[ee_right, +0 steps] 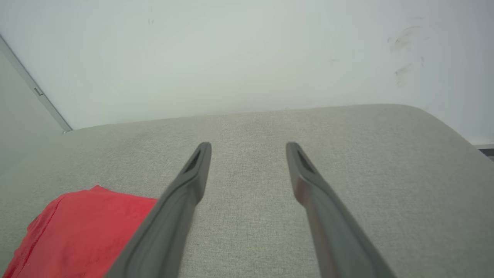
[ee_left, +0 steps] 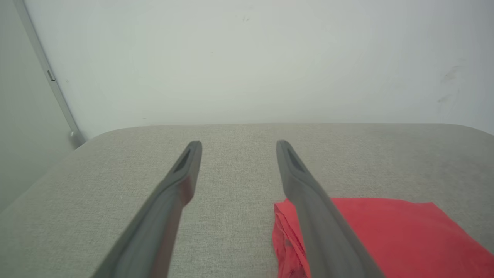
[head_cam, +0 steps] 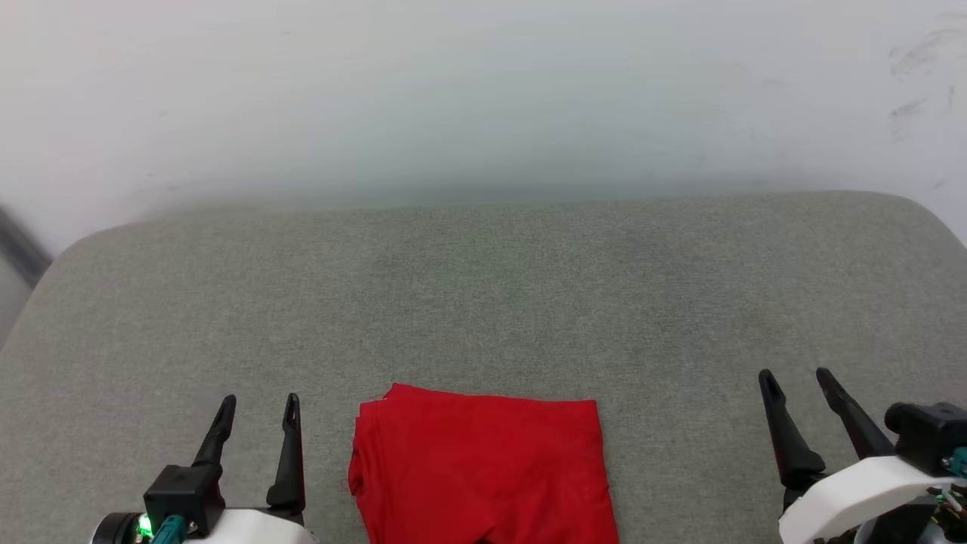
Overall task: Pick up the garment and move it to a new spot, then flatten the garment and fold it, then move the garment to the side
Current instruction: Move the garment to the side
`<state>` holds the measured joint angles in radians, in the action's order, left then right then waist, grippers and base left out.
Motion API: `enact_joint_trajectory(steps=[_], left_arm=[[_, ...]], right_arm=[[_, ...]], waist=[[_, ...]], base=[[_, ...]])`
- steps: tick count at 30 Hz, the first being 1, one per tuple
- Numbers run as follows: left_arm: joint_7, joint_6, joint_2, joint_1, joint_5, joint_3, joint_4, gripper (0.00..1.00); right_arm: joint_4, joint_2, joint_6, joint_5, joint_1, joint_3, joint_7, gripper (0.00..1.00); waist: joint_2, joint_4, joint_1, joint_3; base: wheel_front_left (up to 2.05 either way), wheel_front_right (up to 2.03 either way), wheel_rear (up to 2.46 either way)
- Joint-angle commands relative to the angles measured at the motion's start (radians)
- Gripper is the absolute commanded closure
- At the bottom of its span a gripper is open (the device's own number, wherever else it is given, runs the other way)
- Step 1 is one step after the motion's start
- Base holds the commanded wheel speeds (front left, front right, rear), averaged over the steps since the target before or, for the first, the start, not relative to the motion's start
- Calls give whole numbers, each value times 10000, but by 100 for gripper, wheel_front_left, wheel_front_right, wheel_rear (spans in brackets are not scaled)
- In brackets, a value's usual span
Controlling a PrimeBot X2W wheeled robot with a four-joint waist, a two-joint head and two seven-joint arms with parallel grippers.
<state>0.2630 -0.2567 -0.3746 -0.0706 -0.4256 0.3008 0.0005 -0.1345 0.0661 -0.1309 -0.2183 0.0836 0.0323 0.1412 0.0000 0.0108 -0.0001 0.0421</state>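
Folded red garment (head_cam: 483, 468) lies at near edge of grey cushion (head_cam: 483, 302), between left gripper (head_cam: 261, 400) and right gripper (head_cam: 795, 375), both spread, empty. Likely remaining step: side move. Needs pinch through all layers.

- I see the garment (head_cam: 483, 468) on the cushion (head_cam: 483, 302), 6 o'clock.
- Left gripper (head_cam: 261, 400) at 8 o'clock, right gripper (head_cam: 795, 375) at 4, garment between, touching neither.
- Wall (head_cam: 483, 91) behind cushion, 12 o'clock.

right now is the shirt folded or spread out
Folded: the shirt lies as a compact red rectangle, with stacked layer edges along its left side and no sleeves sticking out.
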Motion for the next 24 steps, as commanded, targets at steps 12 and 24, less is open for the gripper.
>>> enact_joint_trajectory(steps=[12, 24], left_arm=[[20, 520, 613, 837, 489, -433, -154, 0], [20, 1336, 1416, 1654, 1051, -1080, 26, 0]], right_arm=[[1630, 938, 3, -3319, -223, 379, 3036, 0], [2562, 722, 3, -5381, -1340, -925, 5530, 0]], waist=[[0, 971, 1, -974], [0, 1907, 1, -2313]], base=[[0, 0, 0], [0, 0, 0]])
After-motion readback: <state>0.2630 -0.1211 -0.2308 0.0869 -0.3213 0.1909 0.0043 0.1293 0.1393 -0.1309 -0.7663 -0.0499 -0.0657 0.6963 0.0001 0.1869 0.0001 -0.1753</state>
